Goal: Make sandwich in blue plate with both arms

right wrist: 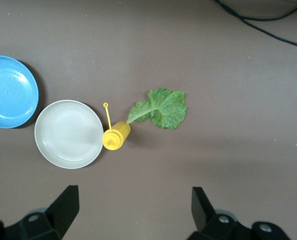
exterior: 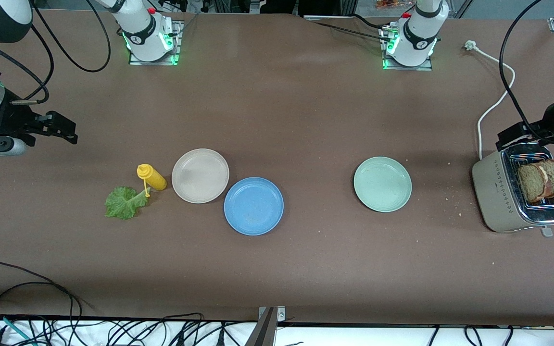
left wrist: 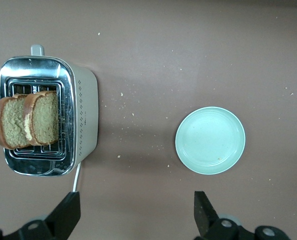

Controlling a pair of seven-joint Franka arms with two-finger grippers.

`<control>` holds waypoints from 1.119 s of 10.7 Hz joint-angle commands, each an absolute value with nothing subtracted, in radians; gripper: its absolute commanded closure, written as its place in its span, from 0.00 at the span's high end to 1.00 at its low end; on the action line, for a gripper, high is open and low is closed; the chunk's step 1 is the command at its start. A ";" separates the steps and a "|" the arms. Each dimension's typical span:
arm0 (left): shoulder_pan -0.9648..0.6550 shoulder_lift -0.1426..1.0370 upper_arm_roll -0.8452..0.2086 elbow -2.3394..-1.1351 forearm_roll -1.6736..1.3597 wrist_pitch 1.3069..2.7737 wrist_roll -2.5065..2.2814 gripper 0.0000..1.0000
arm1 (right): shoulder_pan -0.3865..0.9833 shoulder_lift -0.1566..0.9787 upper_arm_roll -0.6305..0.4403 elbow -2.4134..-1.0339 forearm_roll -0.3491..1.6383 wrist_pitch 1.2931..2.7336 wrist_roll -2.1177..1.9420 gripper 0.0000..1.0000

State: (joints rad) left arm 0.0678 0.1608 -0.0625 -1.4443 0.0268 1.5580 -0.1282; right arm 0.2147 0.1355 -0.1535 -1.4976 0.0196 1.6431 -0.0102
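The blue plate (exterior: 253, 205) sits empty mid-table and also shows in the right wrist view (right wrist: 11, 91). Two brown bread slices (exterior: 541, 180) stand upright in the slots of a toaster (exterior: 498, 194) at the left arm's end; they show in the left wrist view (left wrist: 26, 122). A green lettuce leaf (exterior: 124, 202) lies flat toward the right arm's end (right wrist: 161, 107). My left gripper (exterior: 515, 136) (left wrist: 137, 212) is open and empty, up over the table beside the toaster. My right gripper (exterior: 63, 129) (right wrist: 133, 205) is open and empty, up over the table's right-arm end.
A beige plate (exterior: 200, 175) sits close to the blue plate's rim. A yellow squeeze bottle (exterior: 151, 177) lies between the beige plate and the lettuce. A pale green plate (exterior: 382, 183) sits between the blue plate and the toaster. The toaster's white cable (exterior: 493, 103) runs toward the arm bases.
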 commanded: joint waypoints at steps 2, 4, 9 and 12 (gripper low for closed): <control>0.072 0.153 -0.063 -1.448 0.000 1.549 -0.114 1.00 | 0.212 0.132 -0.153 -1.482 0.037 1.632 -0.020 1.00; 0.074 0.153 -0.061 -1.448 0.005 1.549 -0.106 1.00 | 0.212 0.132 -0.153 -1.483 0.037 1.632 -0.020 1.00; 0.074 0.153 -0.061 -1.448 0.008 1.549 -0.104 1.00 | 0.212 0.132 -0.152 -1.482 0.037 1.634 -0.020 1.00; 0.072 0.153 -0.064 -1.448 0.008 1.549 -0.115 1.00 | 0.212 0.132 -0.152 -1.482 0.037 1.634 -0.020 1.00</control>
State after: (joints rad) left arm 0.0678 0.1610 -0.0629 -1.4443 0.0267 1.5578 -0.1281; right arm 0.2147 0.1355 -0.1534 -1.4969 0.0199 1.6431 -0.0103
